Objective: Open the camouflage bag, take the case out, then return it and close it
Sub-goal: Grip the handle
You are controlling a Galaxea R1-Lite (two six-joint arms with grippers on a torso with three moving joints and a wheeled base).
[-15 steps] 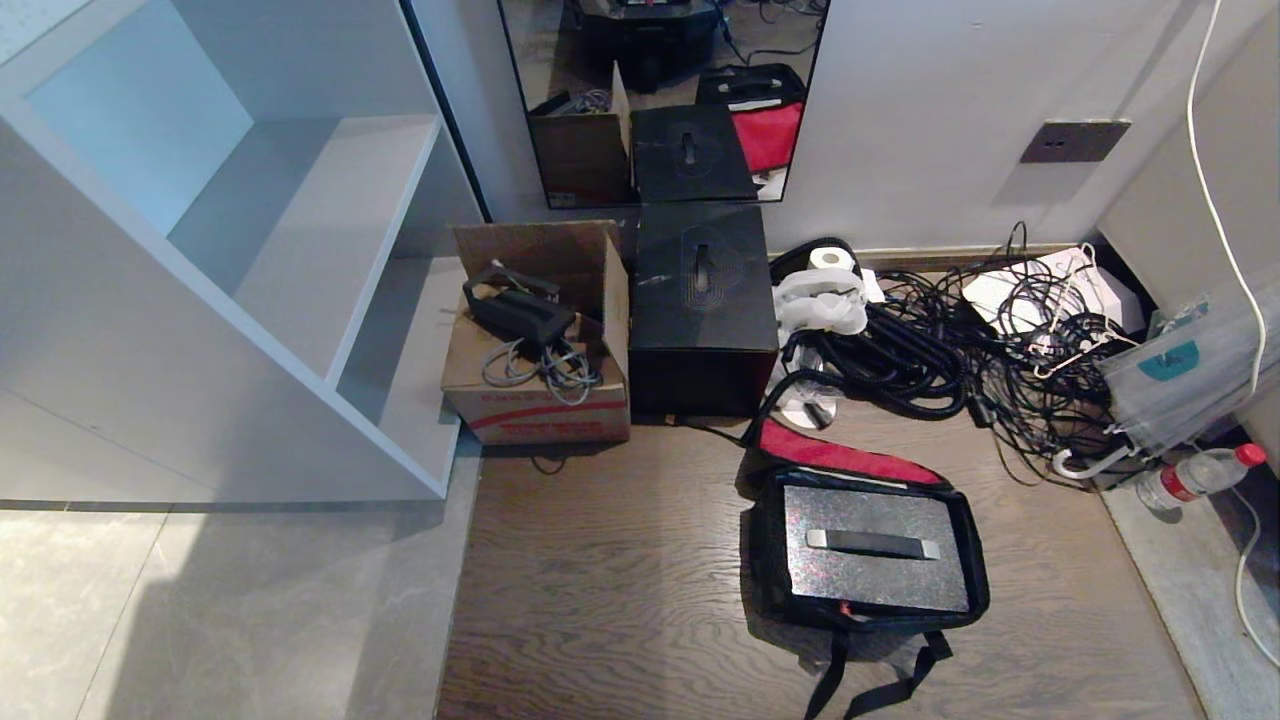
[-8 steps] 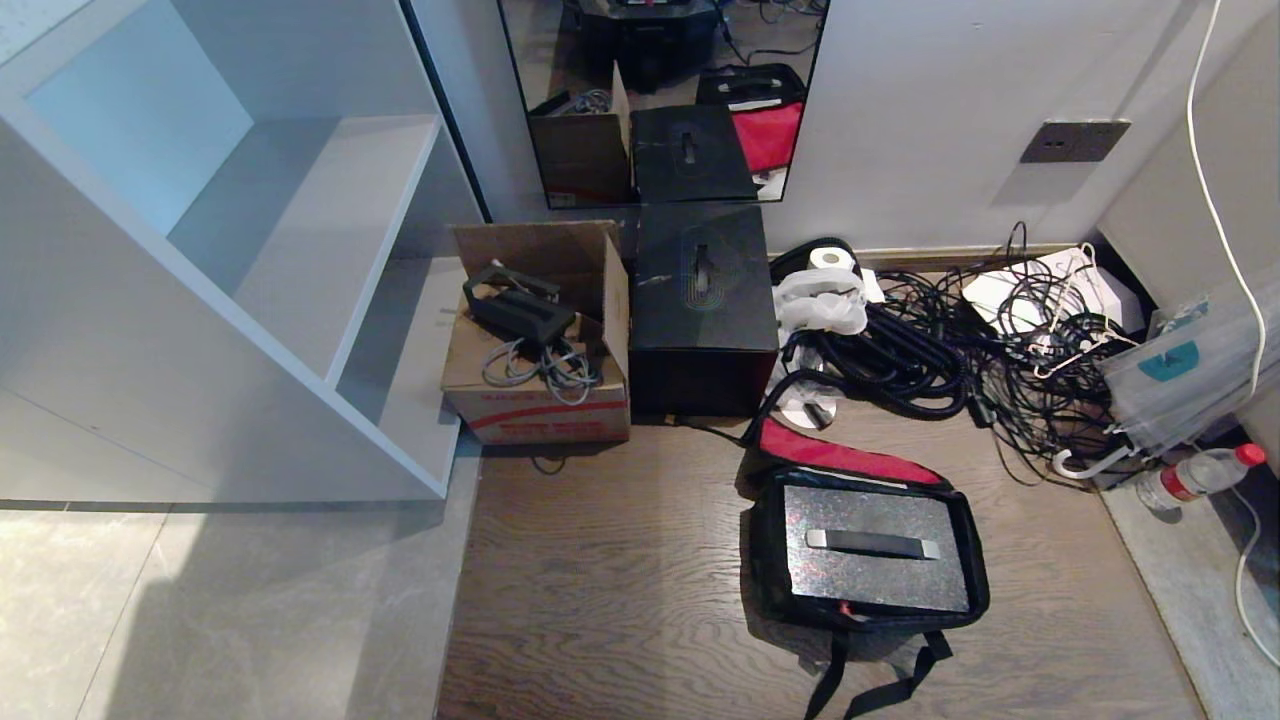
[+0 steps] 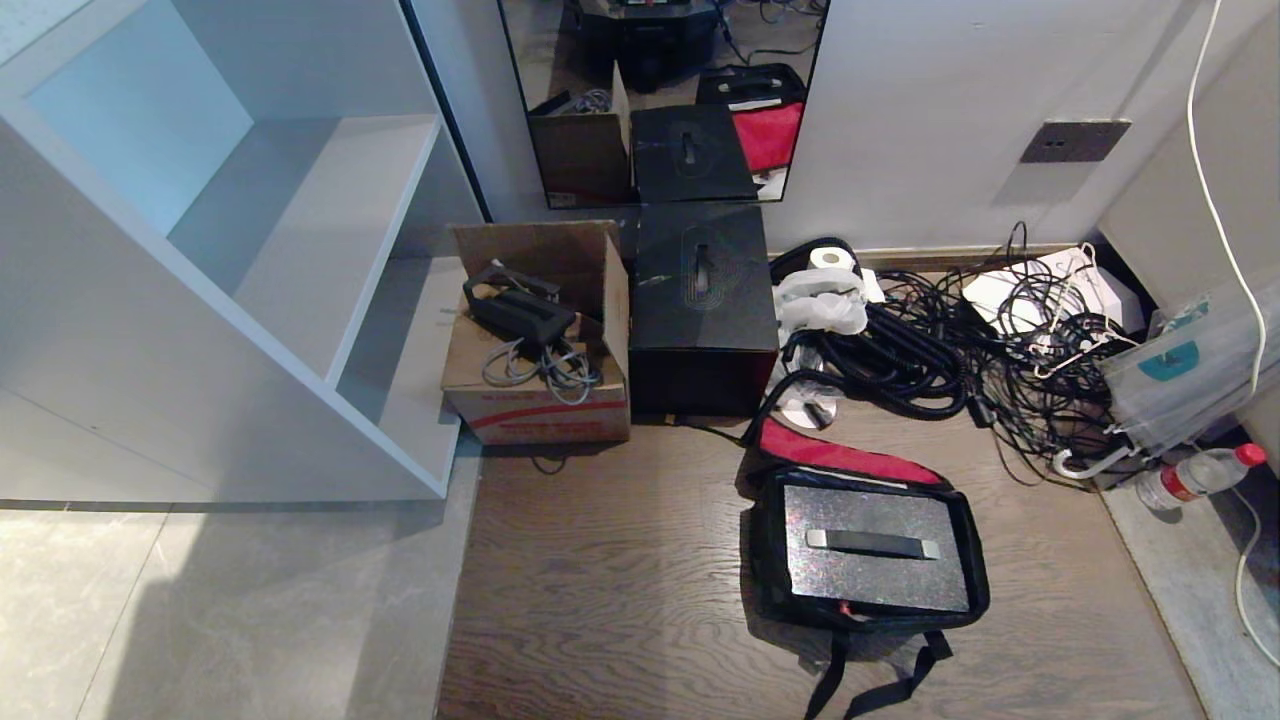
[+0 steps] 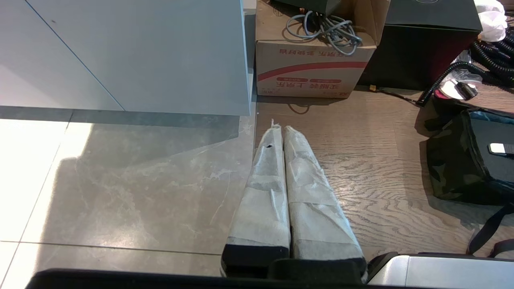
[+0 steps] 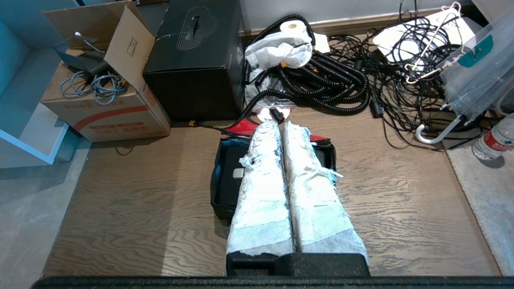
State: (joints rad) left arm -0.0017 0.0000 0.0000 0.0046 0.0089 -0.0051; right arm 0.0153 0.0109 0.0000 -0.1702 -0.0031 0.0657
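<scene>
Both grippers, left gripper [image 4: 284, 130] and right gripper [image 5: 281, 126], sit clenched on nothing, parked above the floor, while the case [image 3: 875, 549] lies inside the unzipped camouflage bag [image 3: 765, 560]; your next move looks like closing the red-lined lid [image 3: 835, 455].

We see the camouflage bag [image 3: 765, 560] sitting open on the wood floor, its red-lined lid [image 3: 840, 457] folded back. Inside it lies the case [image 3: 875, 550], flat and speckled glittery black, handle [image 3: 872, 543] facing up.
</scene>
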